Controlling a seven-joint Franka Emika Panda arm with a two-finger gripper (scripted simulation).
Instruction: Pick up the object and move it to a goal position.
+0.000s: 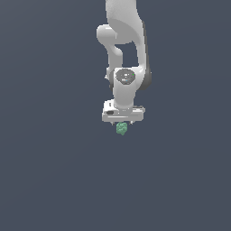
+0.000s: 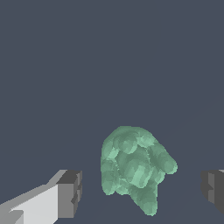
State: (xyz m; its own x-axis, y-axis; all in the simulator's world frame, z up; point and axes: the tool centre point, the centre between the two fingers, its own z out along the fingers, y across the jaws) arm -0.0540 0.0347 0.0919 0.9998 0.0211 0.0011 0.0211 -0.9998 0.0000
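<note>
The object [image 2: 135,168], a small lumpy green blob, is seen directly beneath the gripper [image 1: 122,122], between the two fingers [image 2: 65,194] and apart from both; no table edge or corner can be made out against the plain grey ground, so its place cannot be fixed further. It is judged light and probably rigid, and its bumpy surface may shift under flat pads, so a hold across its broad middle is advised. The jaws are spread wide with nothing held. One object, one gripper and two fingers are counted.
</note>
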